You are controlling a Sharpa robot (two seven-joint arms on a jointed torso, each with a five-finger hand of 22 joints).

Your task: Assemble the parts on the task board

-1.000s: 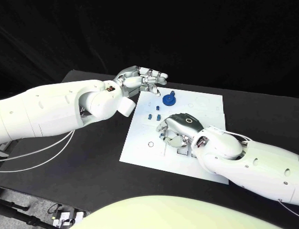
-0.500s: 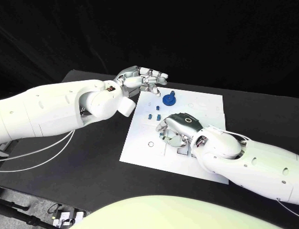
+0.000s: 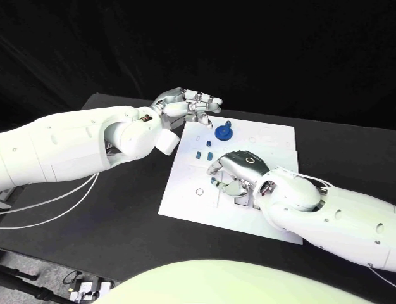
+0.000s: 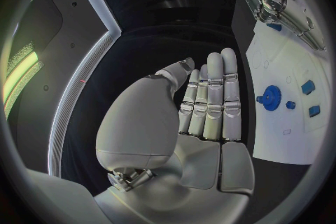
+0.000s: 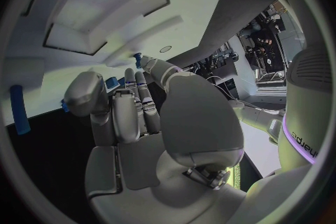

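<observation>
Right robot hand (image 3: 237, 172) over task board (image 3: 276, 142)

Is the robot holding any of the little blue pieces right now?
The left hand holds nothing; its fingers are straight. The right hand is curled low over the task board, and whether it grips a blue piece cannot be told.
</observation>
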